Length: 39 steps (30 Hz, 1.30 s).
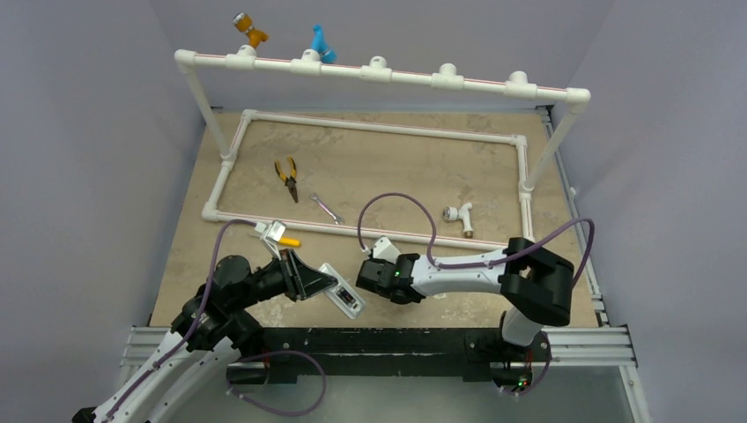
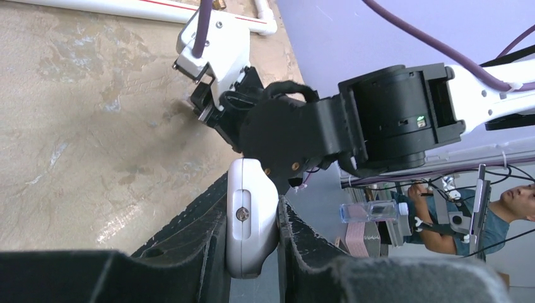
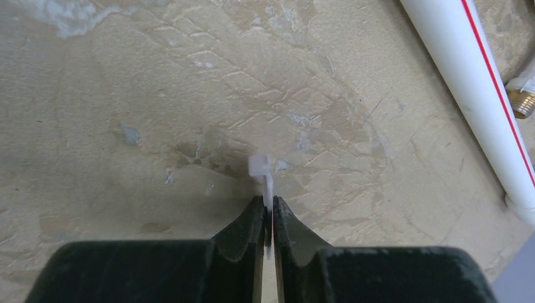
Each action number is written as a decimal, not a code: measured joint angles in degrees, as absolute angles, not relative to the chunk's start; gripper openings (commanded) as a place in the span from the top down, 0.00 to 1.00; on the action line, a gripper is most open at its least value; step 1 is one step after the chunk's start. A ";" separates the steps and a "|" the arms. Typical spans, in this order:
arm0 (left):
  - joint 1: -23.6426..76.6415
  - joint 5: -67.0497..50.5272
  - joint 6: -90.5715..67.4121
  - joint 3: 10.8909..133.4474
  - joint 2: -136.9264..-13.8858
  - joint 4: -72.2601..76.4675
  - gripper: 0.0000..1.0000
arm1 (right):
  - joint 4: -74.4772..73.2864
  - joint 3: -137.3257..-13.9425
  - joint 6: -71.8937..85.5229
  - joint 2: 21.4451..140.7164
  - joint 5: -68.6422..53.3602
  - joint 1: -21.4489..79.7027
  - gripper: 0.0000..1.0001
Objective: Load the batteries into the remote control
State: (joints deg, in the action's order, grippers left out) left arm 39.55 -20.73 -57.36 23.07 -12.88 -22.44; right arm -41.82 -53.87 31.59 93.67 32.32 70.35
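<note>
Left wrist view: the left end effector point(image 2: 252, 252) is closed on the remote control point(image 2: 251, 205), clamping its front and back faces near the table point(image 2: 94, 126) edge. It looks like a light, stiff, slick shell, best held by those faces. The right end effector point(image 3: 268, 218), just beyond the remote's far end, pinches a thin white cover point(image 3: 262, 170); no batteries show.

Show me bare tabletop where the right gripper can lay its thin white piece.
Widest free patch: inside the PVC frame, between the wrench and the pipe fitting, and along the far pipe. Tabletop below the right gripper and its thin white piece is also bare. Crowded: the near edge, where the left gripper holds the remote control beside it.
</note>
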 measured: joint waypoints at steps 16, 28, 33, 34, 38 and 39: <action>39.57 -20.36 -57.23 23.11 -12.43 -24.51 1.00 | -45.32 -55.20 33.87 96.66 36.21 73.82 0.59; 39.57 -20.25 -57.21 23.14 -11.49 -24.58 1.00 | -36.38 -52.40 33.78 86.30 27.22 73.80 0.51; 39.55 -20.25 -57.21 23.14 -11.40 -24.58 1.00 | -33.78 -50.02 33.95 81.56 24.69 70.87 0.51; 39.57 -20.27 -57.23 23.14 -11.40 -24.58 1.00 | -33.30 -49.21 34.17 80.36 24.10 69.67 0.52; 39.55 -20.27 -57.23 23.14 -11.40 -24.58 1.00 | -31.29 -44.99 36.62 74.11 21.56 64.25 0.55; 39.55 -20.27 -57.23 23.14 -11.40 -24.56 1.00 | -31.05 -43.75 37.65 72.18 21.32 62.98 0.57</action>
